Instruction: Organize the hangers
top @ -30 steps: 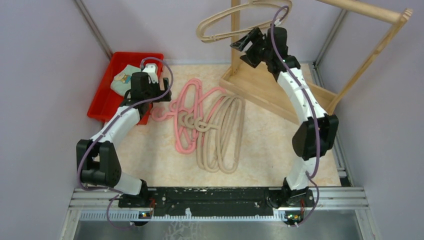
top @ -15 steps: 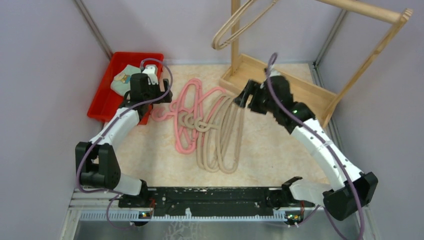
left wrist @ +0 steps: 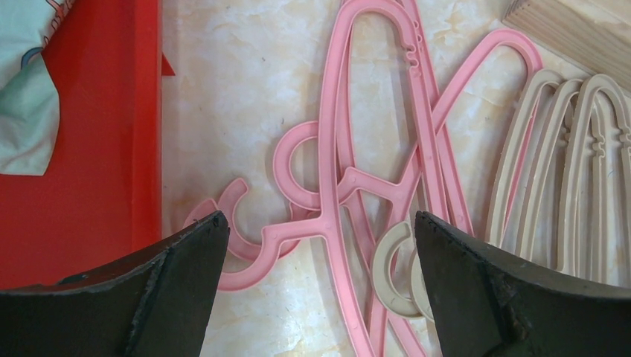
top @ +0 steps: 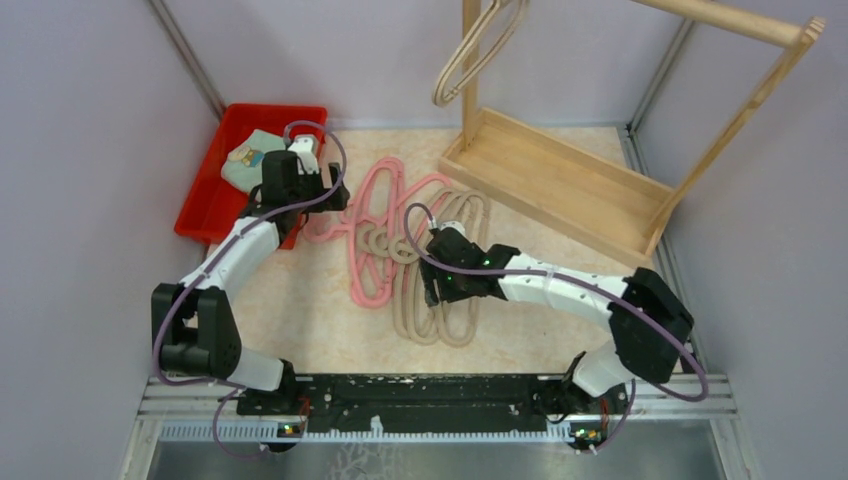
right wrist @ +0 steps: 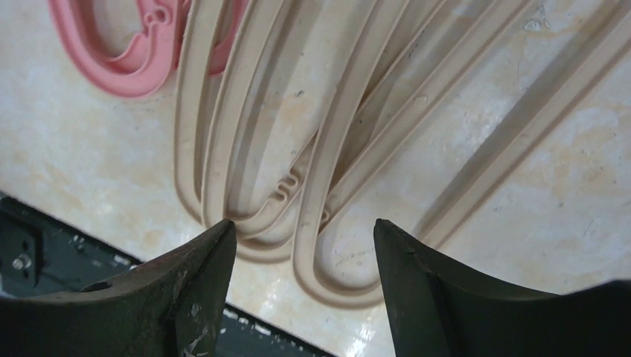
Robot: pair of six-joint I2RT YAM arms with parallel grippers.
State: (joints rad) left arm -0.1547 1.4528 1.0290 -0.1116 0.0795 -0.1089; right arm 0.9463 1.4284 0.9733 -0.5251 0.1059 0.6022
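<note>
Directly beneath the right end effector (right wrist: 301, 230), held wide open and empty, beige hangers (right wrist: 321, 178) are laid on the counter (right wrist: 74, 149); pickup is judged in hand, and descent around one rim is called for.

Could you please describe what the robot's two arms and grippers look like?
Both the left arm and the right arm have white links joined by bulky black joints, with a purple cable looping along each. The left gripper and right gripper have broad, matte black, wedge-shaped fingers. No markings are visible.
</note>
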